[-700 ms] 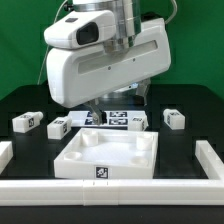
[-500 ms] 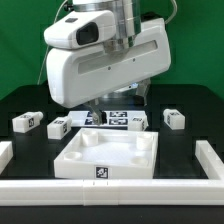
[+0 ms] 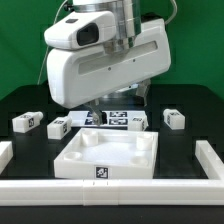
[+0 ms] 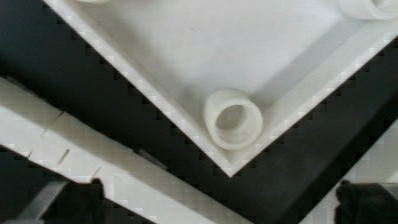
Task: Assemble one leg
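Note:
Four small white legs with tags lie on the black table: two at the exterior view's left (image 3: 25,122) (image 3: 58,127) and two at its right (image 3: 174,118). The large white tray-like piece (image 3: 85,160) lies in the middle front. My gripper (image 3: 115,103) hangs above the tray's near edge, its fingers showing below the white hand. In the wrist view the gripper (image 4: 217,205) is open and empty, with one dark fingertip (image 4: 71,200) at each side. Below it lies a tray corner with a round socket (image 4: 235,115). No leg shows in the wrist view.
The marker board (image 3: 122,119) lies behind the tray. Low white walls bound the table at the front (image 3: 110,190), the exterior view's left (image 3: 5,152) and its right (image 3: 208,160). A white bar (image 4: 63,125) runs beside the tray corner in the wrist view.

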You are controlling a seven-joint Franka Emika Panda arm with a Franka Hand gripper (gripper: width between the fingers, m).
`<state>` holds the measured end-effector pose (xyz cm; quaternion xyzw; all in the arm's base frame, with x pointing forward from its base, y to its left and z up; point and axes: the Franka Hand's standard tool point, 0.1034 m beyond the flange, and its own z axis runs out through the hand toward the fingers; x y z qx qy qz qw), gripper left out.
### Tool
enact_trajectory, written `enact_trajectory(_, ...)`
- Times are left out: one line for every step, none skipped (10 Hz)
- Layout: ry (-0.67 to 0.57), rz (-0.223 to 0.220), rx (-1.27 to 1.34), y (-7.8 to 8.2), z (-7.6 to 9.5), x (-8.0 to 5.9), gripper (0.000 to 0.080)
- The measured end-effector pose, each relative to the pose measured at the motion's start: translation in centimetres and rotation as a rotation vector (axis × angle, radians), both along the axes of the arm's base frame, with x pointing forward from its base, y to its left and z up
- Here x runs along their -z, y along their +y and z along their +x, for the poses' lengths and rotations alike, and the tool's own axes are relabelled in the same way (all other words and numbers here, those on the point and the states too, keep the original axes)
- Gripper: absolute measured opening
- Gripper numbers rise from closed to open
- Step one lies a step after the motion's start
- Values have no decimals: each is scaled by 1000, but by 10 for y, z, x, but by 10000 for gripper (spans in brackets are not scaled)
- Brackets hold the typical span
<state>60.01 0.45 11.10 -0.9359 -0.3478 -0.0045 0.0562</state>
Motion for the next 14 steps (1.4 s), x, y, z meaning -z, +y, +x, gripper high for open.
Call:
enact_trajectory(-40,-5,-83,3,-11,3,650)
enact_trajectory(-75,-11,-215,2,-24,9,650)
enact_trajectory(-97,-17,-331,1,-35,14,650)
enact_trajectory(-99,-22,-375,2,-44,23,650)
enact_trajectory(-79,-22,-396,2,-52,32,650)
enact_trajectory(-83,-24,-389,1,-48,29,650)
enact_trajectory(-84,-24,-388,1,-48,29,650)
enact_trajectory(-82,-24,-388,1,-49,30,650)
enact_trajectory(-82,-24,-389,0,-49,30,650)
enact_trajectory(-88,-34,-518,-4,-49,31,650)
enact_trajectory(-77,-49,-598,1,-56,35,650)
enact_trajectory(-73,-51,-610,13,-68,39,650)
enact_trajectory(-55,-46,-651,18,-77,42,650)
enact_trajectory(-55,-46,-644,15,-83,46,650)
